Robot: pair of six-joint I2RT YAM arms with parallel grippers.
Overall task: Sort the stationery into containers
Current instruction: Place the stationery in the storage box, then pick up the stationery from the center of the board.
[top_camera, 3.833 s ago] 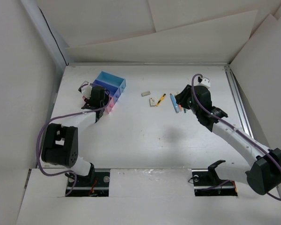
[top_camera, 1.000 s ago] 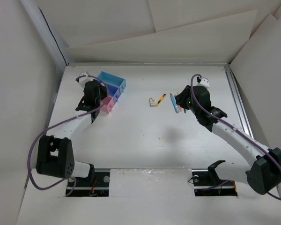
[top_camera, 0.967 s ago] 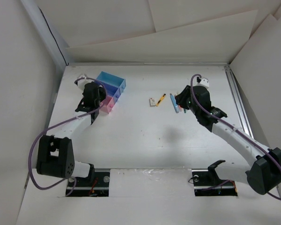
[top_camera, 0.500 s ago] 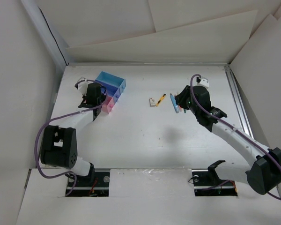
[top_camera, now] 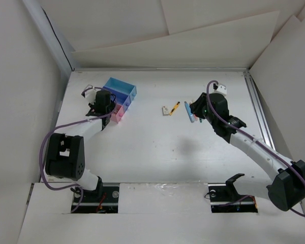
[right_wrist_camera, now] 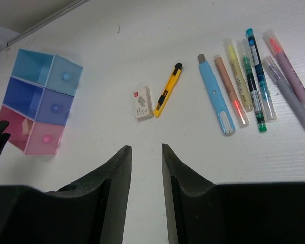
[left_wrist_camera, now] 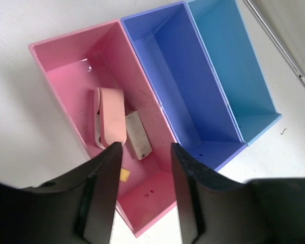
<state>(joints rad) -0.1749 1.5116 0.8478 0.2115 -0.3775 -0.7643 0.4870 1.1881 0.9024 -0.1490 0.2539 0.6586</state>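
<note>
Gone from the counter [top_camera: 157, 147] is one beige eraser [left_wrist_camera: 138, 134]; it lies in the pink bin [left_wrist_camera: 56, 56] under your left pincer [left_wrist_camera: 145, 150], whose jaws are apart and empty. Lift straight up, clear of the rim. Your right pincer [right_wrist_camera: 146, 148] hangs open near the light-blue pen [right_wrist_camera: 216, 96].
</note>
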